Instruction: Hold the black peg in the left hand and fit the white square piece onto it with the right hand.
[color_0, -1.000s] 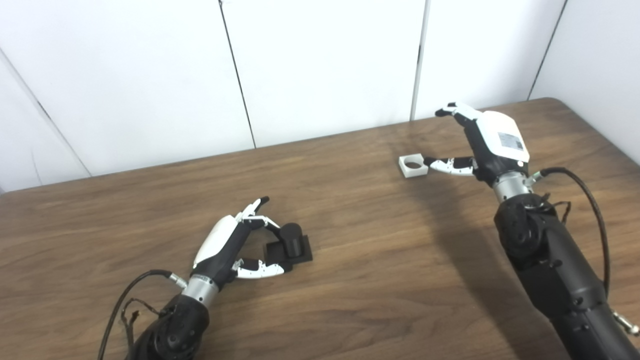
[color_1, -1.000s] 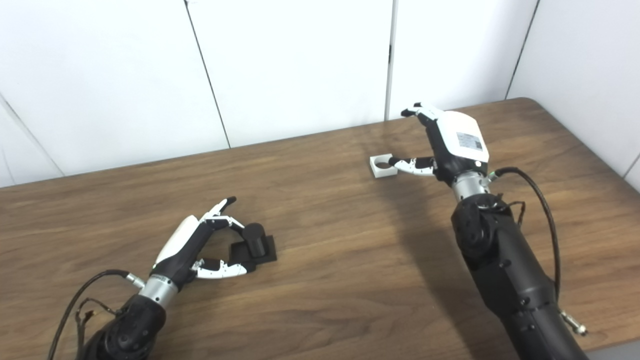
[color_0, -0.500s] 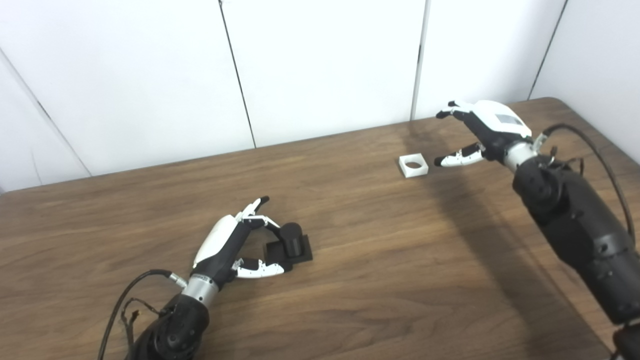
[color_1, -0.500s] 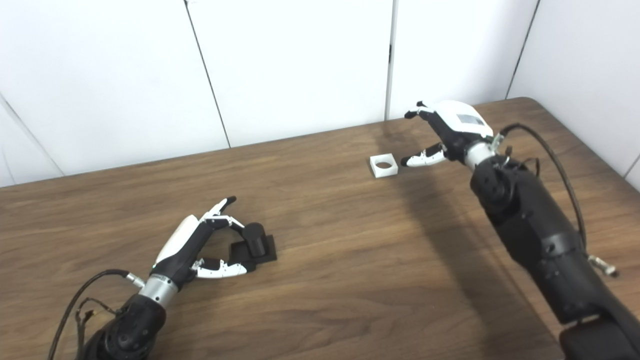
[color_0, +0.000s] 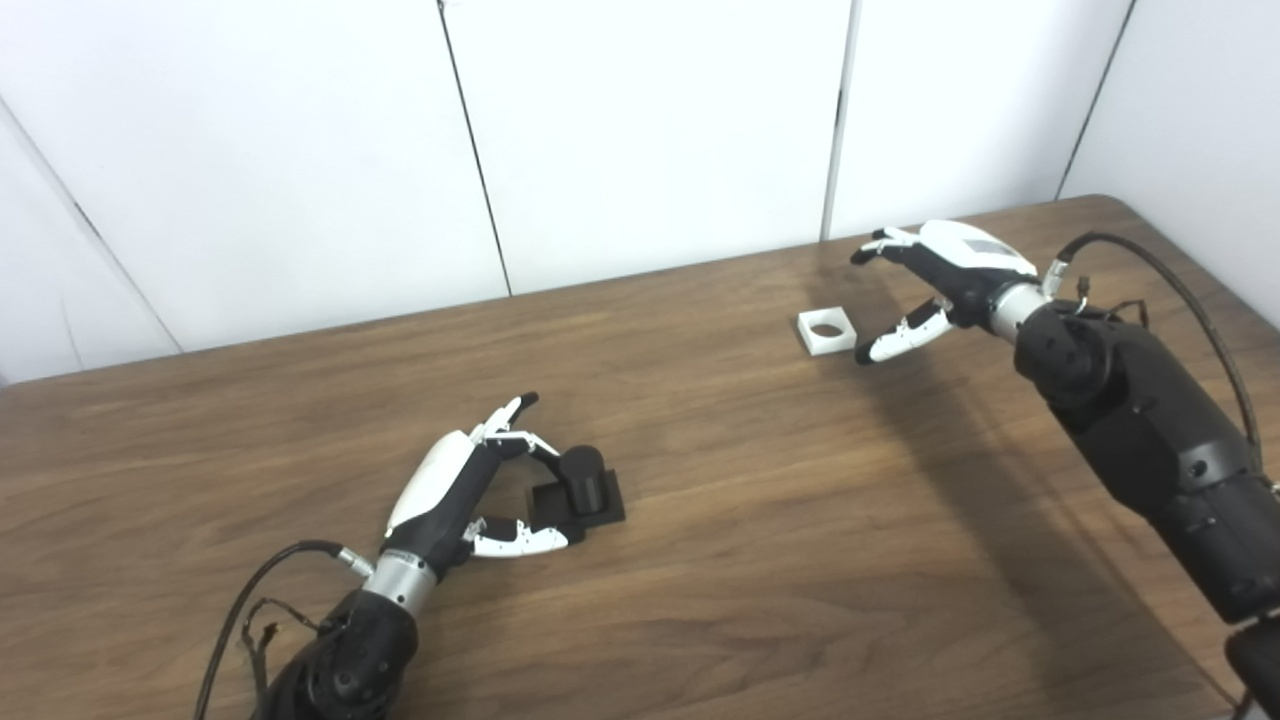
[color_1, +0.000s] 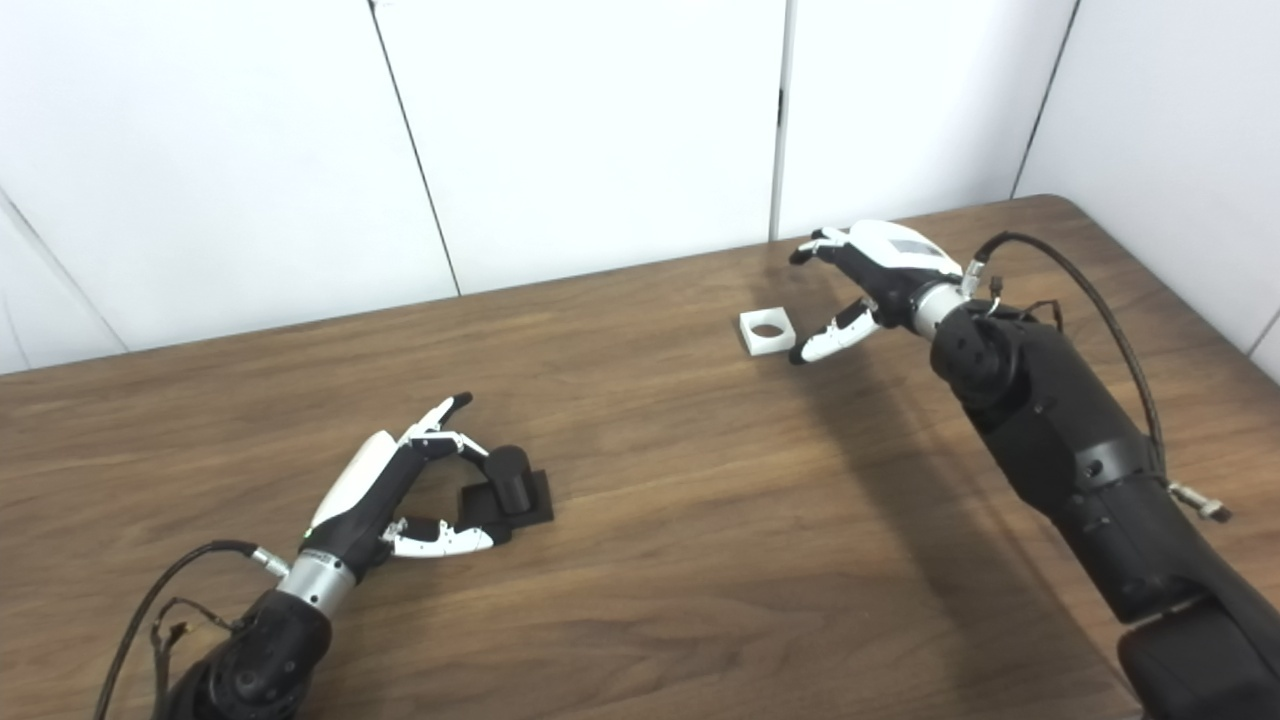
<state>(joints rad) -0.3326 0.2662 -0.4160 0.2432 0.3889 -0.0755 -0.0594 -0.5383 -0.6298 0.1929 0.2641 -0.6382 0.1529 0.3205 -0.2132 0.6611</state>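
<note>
Left eye view — right hand fingers spread beside white square piece, holding nothing.

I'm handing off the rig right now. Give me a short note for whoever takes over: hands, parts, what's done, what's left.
Left hand: finger and thumb holding the black peg, which rests on the table; not lifted.
Right hand: open, beside the white square piece, holding nothing.
Done: both hands positioned at their parts.
Left: keep holding the peg, grasp the white piece, carry it over, fit its hole onto the peg.
</note>
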